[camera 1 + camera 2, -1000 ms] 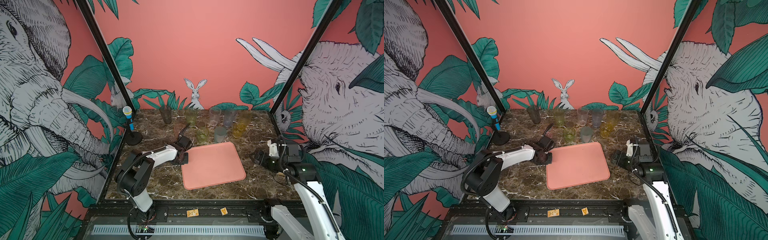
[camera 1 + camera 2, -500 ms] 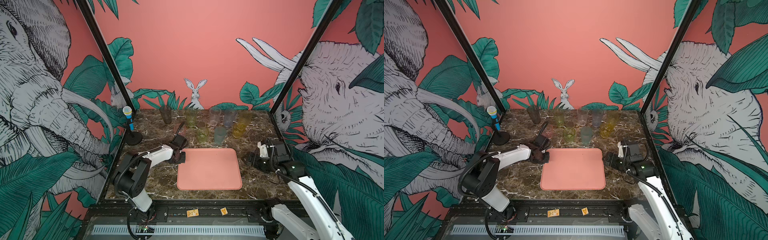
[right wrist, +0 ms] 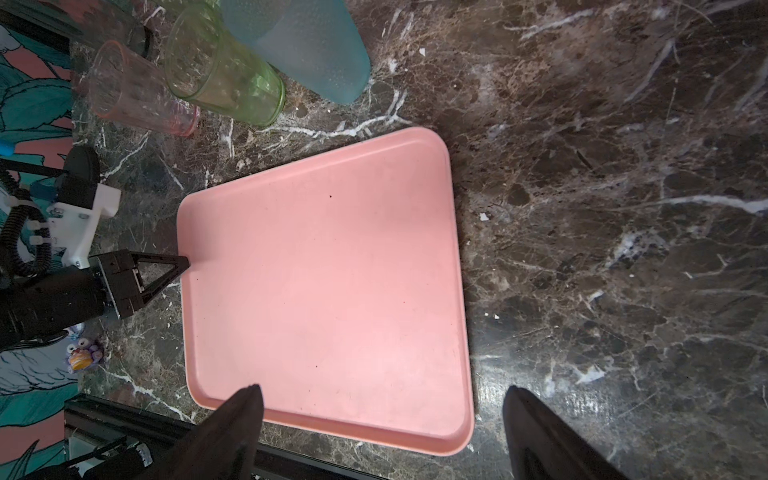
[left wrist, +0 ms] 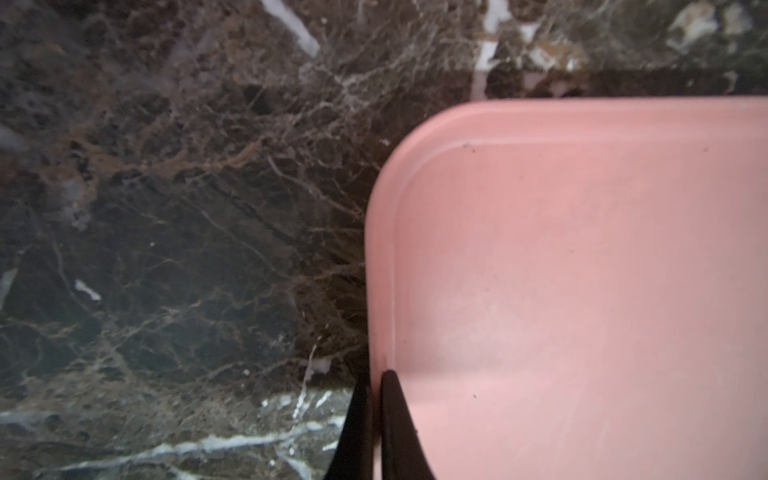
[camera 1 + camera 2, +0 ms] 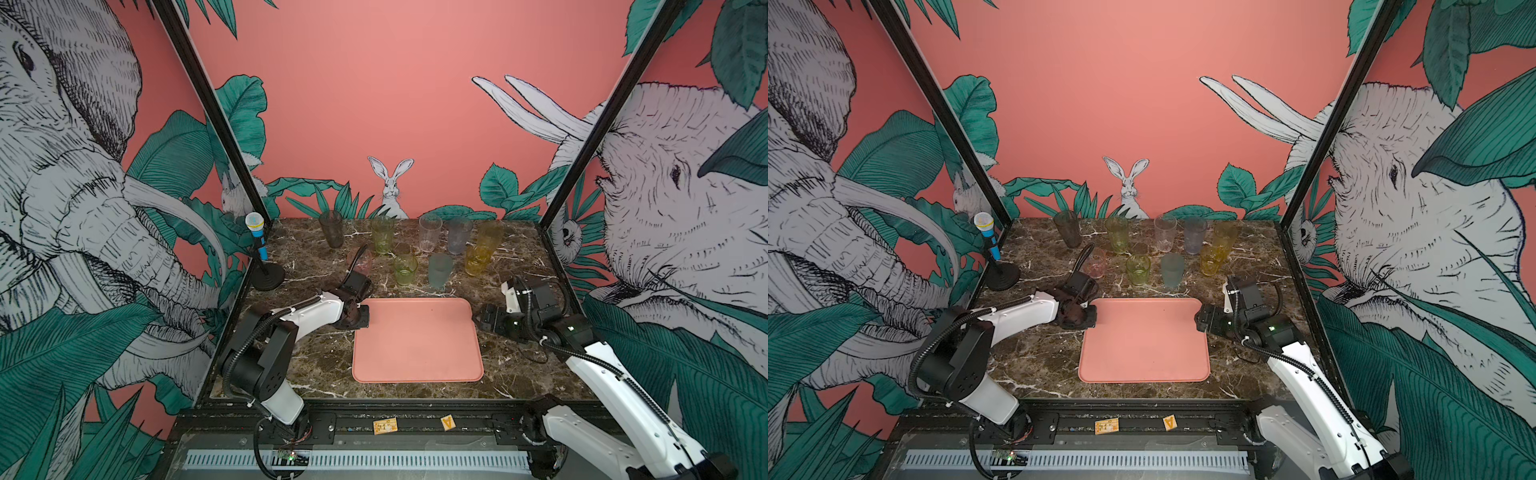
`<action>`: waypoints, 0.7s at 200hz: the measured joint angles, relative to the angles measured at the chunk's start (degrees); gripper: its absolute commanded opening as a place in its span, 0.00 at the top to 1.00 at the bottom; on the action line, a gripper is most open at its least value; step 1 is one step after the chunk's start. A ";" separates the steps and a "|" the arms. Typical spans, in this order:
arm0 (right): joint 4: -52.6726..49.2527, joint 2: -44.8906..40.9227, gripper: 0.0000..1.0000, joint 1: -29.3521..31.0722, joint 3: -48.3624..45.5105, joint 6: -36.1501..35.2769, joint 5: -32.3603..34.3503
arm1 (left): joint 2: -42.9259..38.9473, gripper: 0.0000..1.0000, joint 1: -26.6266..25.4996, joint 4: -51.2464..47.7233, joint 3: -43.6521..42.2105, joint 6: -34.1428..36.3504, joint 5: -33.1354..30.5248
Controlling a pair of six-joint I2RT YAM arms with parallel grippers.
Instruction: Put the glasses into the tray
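Observation:
The salmon-pink tray [image 5: 415,336] [image 5: 1144,338] lies flat and empty on the marble, square to the table's front edge. My left gripper [image 5: 362,318] [image 4: 376,374] is shut on the tray's left rim near its far corner, and a strip of pink rim [image 4: 380,249] shows between the fingers. My right gripper [image 5: 478,322] [image 3: 383,388] hangs open at the tray's right edge, touching nothing. Behind the tray the glasses stand upright in two rows. The nearest are the pink [image 5: 360,262], short green [image 5: 405,269], teal-grey [image 5: 439,270] and short amber [image 5: 477,259] ones.
A blue toy microphone [image 5: 259,245] on a black stand sits at the far left of the table. Black frame posts rise at the back corners. The back row of taller glasses [image 5: 430,232] stands close to the rear wall.
The tray has swung from a skewed lie to square with the table and slid slightly left, with the left gripper on its rim. The right gripper has moved left, up to the tray's right edge.

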 measured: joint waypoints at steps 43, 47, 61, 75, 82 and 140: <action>2.47 1.86 0.07 3.15 -1.09 1.05 1.36 | -0.59 0.74 0.02 -0.48 -0.22 -0.31 -0.74; 2.60 2.14 0.08 3.45 -1.16 1.09 1.49 | -0.59 0.73 0.04 -0.59 -0.22 -0.24 -0.87; 3.58 2.80 0.07 4.63 -1.55 1.31 1.97 | -0.59 0.69 0.09 -0.92 -0.17 -0.28 -0.98; 4.59 3.43 0.07 5.88 -1.97 1.49 2.60 | -0.70 0.67 0.24 -1.60 -0.02 -0.42 -1.14; 5.09 3.78 0.07 6.49 -2.12 1.55 2.89 | -0.87 0.65 0.33 -2.16 0.28 -0.57 -1.29; 10.88 7.58 0.07 12.04 -2.84 1.64 5.99 | -6.97 0.52 1.77 -6.49 6.23 -1.09 -2.84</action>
